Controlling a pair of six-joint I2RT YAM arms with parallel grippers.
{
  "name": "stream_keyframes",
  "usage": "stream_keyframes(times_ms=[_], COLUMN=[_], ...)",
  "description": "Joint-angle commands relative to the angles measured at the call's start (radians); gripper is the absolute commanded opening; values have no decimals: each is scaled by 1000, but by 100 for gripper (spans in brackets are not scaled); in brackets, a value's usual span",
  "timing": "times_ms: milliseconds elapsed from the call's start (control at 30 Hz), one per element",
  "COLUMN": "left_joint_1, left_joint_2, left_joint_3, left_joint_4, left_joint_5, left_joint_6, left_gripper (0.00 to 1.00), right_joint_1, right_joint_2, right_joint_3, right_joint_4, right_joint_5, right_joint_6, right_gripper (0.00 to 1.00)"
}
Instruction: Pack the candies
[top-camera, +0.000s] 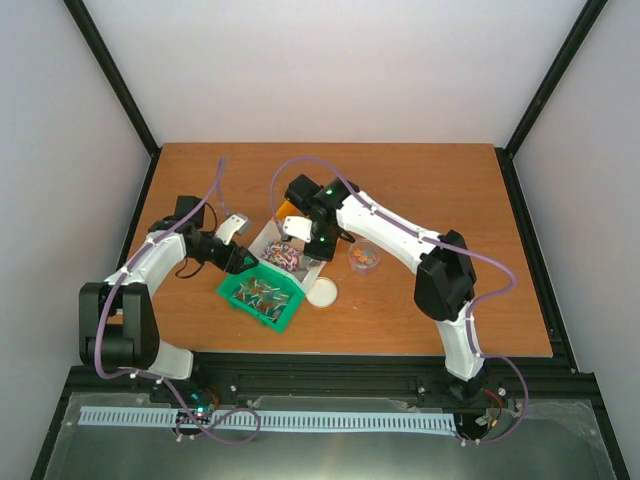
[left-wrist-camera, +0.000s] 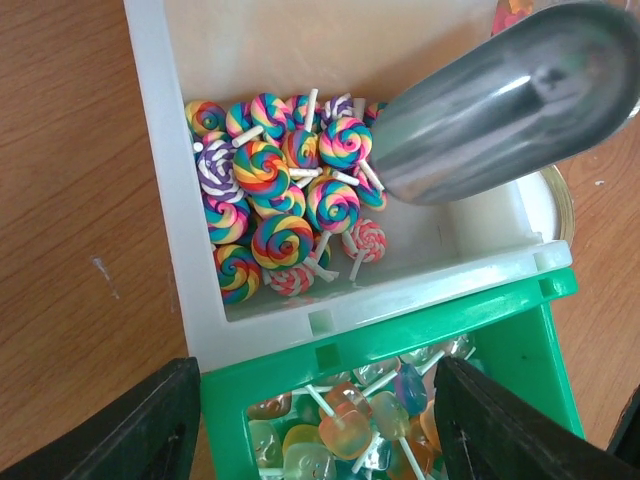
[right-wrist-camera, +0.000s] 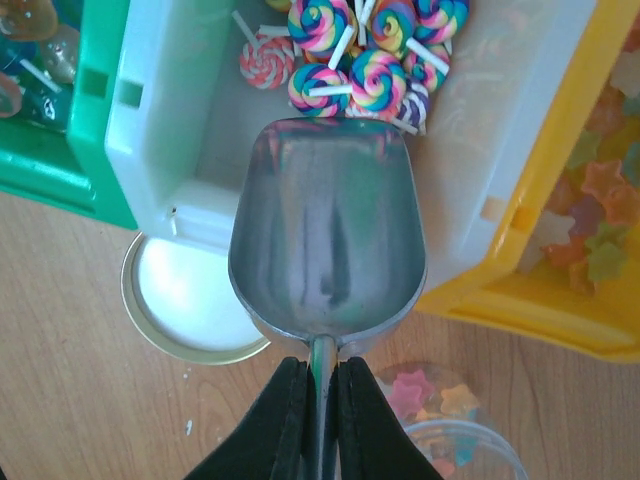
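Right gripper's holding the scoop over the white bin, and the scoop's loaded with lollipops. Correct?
Not quite. The right gripper does hold the scoop by its handle over the white bin, but the scoop is empty. The right wrist view shows a bare bowl, and the lollipops lie in the bin beyond its tip.

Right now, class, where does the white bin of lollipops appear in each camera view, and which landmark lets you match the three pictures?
Top external: the white bin sits mid-table, between the two arms' ends.
Left wrist: it fills the upper middle, running down from the top edge.
Right wrist: it spans the upper half.
Shared landmark: the green bin beside it, at the bottom in the left wrist view and upper left in the right wrist view.
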Motion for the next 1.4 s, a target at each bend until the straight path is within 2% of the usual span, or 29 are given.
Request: stream_keyframes(times_ms=[0,267,633,1033,1367], left_joint_1=[-27,-53,-70,-70,-50], left_joint_2=[-5,39,83,76,111], left_joint_3=[-2,12,31,10,50], left_joint_4=[36,69,84,84,88], left_joint_5=[20,27,35,53,46], left_joint_6=[-26,-22,-17,-29,-83], left_gripper=[64,59,50,46,46], right_joint_1=[7,7,1,-13,-36], right_joint_2=[58,92,19,-107,-242], right_joint_3=[36,27,-203,-524,-812], right_joint_4=[-47,2,314,824,1341], right_joint_5=[-2,-54,-144,-235,-352], right_joint_6=[-18,4,119,211,267], right_gripper=[3,3,3,3,3])
